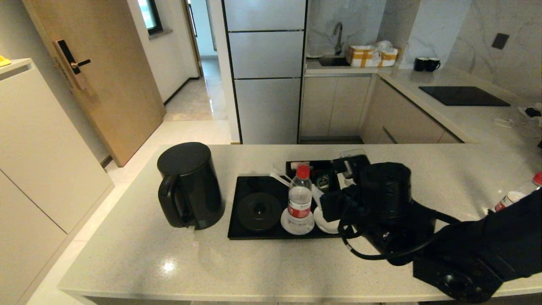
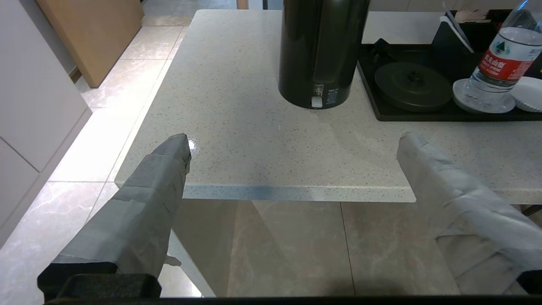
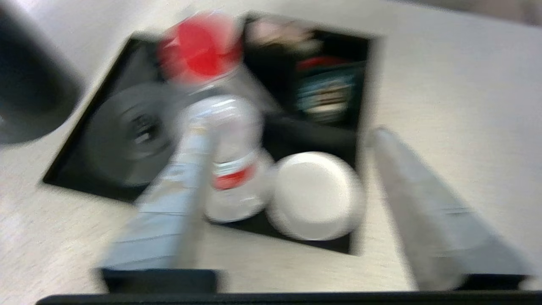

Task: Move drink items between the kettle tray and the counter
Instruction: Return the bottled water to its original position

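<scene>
Two bottles in sight. One bottle [image 1: 300,199] stands upright on a white saucer [image 1: 296,223] at the tray's [image 1: 250,188] front edge, between the round kettle base [image 1: 258,210] and a second, bare saucer [image 1: 325,220]. The other bottle [image 1: 518,195] stands upright near the surface's [image 1: 169,254] right edge, well apart from the tray.

Kettle [image 1: 188,184] sits off its base, on the surface just beside the tray's left edge; I take it the base is left bare so the tray reads as a drinks station. Compartment box [image 1: 313,171] holds sachets at the tray's back right corner.

My right pincer [image 3: 288,186] hangs over the tray's front right corner, fingers spread wide, nothing between them. In its wrist view one finger [image 3: 169,203] crosses in front of the tray's bottle and the other [image 3: 427,203] stands past the tray's right edge, so the bare saucer sits in the gap and the bottle is off to one side, not yet bracketed. I judge I must shift toward the kettle base side before closing. View is smeared; contact cannot be told.

Left pincer [image 2: 292,169] is parked off the surface's front edge, near the left corner, fingers wide apart, empty.
</scene>
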